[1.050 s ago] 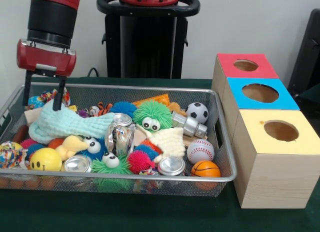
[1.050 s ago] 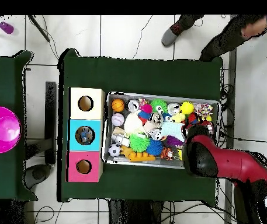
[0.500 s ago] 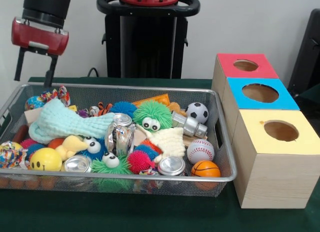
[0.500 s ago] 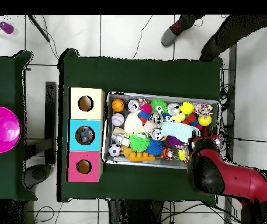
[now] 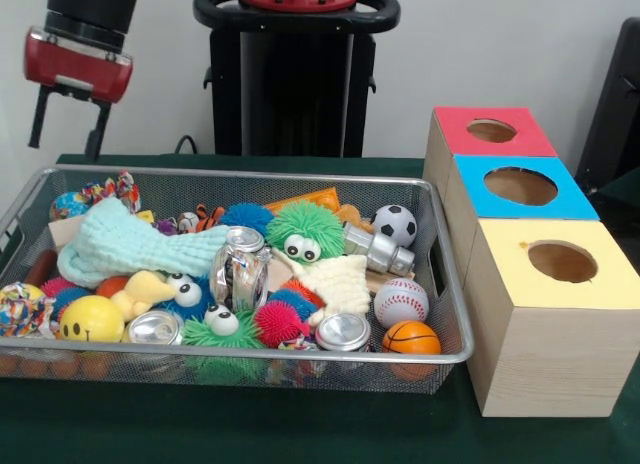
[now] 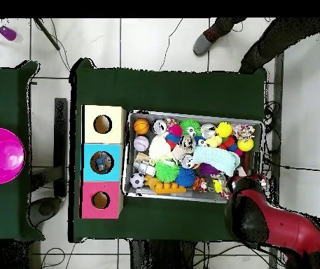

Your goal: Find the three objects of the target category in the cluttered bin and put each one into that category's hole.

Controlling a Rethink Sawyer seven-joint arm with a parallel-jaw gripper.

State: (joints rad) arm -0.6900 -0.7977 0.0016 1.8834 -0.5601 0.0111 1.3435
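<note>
My gripper (image 5: 65,149) hangs open and empty above the bin's far left corner, well clear of the contents. From overhead only the red arm (image 6: 260,217) shows, beside the bin's corner. The wire mesh bin (image 5: 240,174) is packed with toys. A pale teal cloth (image 5: 140,246) lies at its left, below the gripper. A soccer ball (image 5: 394,225), a baseball (image 5: 401,302) and a basketball (image 5: 411,337) sit at the right end. Silver cans (image 5: 240,264) lie in the middle among fuzzy toys (image 5: 304,232). A yellow smiley ball (image 5: 91,319) is front left.
Three wooden boxes with round holes stand right of the bin: red (image 5: 490,131), blue (image 5: 520,187), yellow (image 5: 562,262). From overhead, something dark lies inside the blue box (image 6: 102,162). A person's shoe (image 6: 208,38) shows beyond the table. A pink object (image 6: 1,154) sits on a side table.
The gripper has moved away from the teal cloth, and drawn back toward the far left corner. It holds nothing. The cloth stays in the bin.
</note>
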